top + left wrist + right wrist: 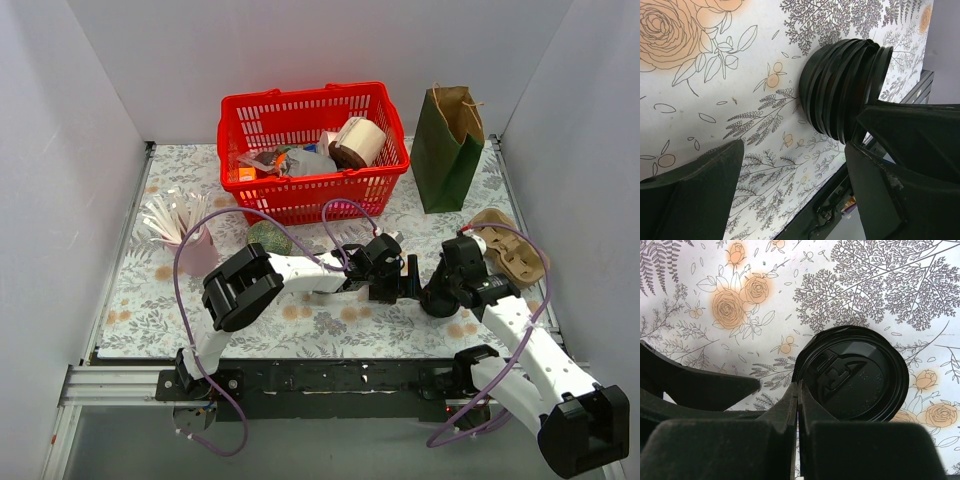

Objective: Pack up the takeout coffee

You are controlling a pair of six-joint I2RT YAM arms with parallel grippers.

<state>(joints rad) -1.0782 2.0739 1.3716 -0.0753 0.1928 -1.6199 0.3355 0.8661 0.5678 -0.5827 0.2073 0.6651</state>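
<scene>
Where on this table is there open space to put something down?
The front-left table, between the pink cup and the near edge, is bare; so is the back-left corner beside the red basket. It is crowded mid-right, around left gripper, right gripper, black lids and cardboard tray.

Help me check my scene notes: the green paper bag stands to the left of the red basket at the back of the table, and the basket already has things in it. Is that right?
Not quite. The top view shows the green paper bag standing to the right of the red basket, not the left. The basket does already have things in it.
</scene>
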